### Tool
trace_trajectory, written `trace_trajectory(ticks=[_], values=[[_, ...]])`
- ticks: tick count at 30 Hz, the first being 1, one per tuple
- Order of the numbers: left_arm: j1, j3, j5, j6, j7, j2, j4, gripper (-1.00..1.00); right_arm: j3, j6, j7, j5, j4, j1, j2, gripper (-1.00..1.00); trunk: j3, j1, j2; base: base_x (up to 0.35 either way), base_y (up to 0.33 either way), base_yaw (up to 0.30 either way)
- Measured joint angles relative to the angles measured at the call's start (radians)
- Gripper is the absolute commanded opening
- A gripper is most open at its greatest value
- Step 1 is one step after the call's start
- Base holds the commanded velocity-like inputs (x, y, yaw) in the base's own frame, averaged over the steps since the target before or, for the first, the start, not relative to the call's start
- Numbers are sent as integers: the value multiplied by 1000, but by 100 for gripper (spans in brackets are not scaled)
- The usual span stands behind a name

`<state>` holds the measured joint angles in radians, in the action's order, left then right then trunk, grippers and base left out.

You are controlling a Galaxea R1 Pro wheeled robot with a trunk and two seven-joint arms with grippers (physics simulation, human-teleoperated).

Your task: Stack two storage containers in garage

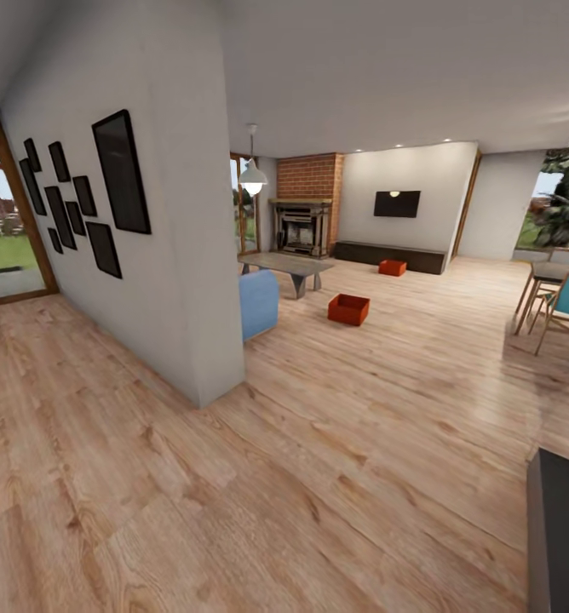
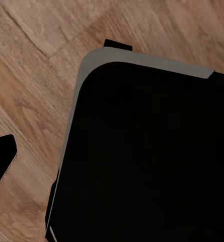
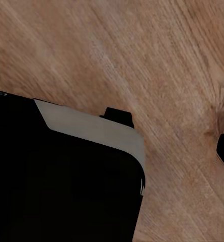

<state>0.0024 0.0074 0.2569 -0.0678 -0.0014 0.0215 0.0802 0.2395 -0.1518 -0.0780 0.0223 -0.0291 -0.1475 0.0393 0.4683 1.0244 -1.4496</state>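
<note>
Head view: two orange-red storage containers sit apart on the living room's wood-plank floor (image 1: 318, 477), the nearer container (image 1: 348, 309) beside the coffee table (image 1: 289, 267), the farther container (image 1: 393, 267) before the dark bench (image 1: 391, 255). Claw states cannot be told.

Matt wood-plank floor (image 1: 336, 460), red-brick fireplace (image 1: 306, 180), smooth orange-red containers (image 1: 348, 309).

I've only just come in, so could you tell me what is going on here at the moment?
Nothing is being handled yet. The head view looks across light wood planks into the living room, where two orange-red containers sit on the floor: the nearer container beside the low table, the farther container in front of the dark bench under the wall TV. Both wrist views look down at wood flooring past the robot's dark base.
</note>
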Motion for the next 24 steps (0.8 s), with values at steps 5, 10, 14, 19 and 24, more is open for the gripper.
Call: trace_trajectory(ticks=[5, 10, 14, 19, 24], values=[[0, 0, 0, 0, 0, 0, 0, 100, 0, 0, 0, 0, 0, 0, 1, 100, 0, 0, 0, 323, 76, -45], [0, 0, 0, 0, 0, 0, 0, 100, 0, 0, 0, 0, 0, 0, 3, 100, 0, 0, 0, 323, 76, -222], [0, 0, 0, 0, 0, 0, 0, 100, 0, 0, 0, 1, 0, 0, 2, 100, 0, 0, 0, 323, 82, -270], [0, 0, 0, 3, 0, 0, 0, 100, 5, 0, 0, 4, 0, 0, 2, 100, 0, 0, 0, 323, 118, -277], [0, 1, 0, 5, 0, 0, 0, 100, 6, 0, 0, 7, 0, 0, 3, 100, 0, 0, 0, 322, 157, -278]])
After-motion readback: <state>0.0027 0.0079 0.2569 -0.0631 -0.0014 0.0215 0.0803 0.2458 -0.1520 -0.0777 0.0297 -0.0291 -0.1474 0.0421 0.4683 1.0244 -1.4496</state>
